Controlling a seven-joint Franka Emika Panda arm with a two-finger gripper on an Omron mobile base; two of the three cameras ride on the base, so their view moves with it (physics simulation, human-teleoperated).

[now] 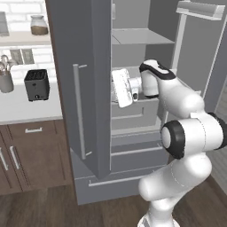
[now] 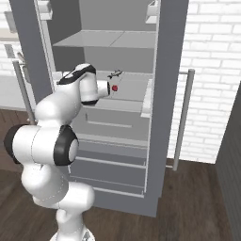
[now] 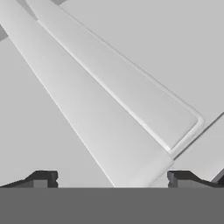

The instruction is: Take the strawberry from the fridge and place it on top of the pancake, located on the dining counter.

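Observation:
The grey fridge (image 1: 133, 44) stands with its doors open. A tiny red strawberry (image 2: 114, 88) lies on the middle shelf (image 2: 132, 92). My gripper (image 2: 111, 84) reaches into that shelf space, but its tip is not yet at the strawberry. The white hand (image 1: 122, 88) sits between the open left door and the shelves. In the hand view the gripper (image 3: 112, 180) is open, its fingertips (image 3: 41, 179) wide apart with nothing between them, facing pale grey fridge surfaces. The pancake and the dining counter are out of view.
The open left door (image 1: 88, 88) with its long bar handle (image 1: 79, 111) stands close to the arm's left. The right door handle (image 2: 183, 117) is at the right. Two drawers (image 1: 128, 153) lie below. A black toaster (image 1: 36, 84) sits on the side counter.

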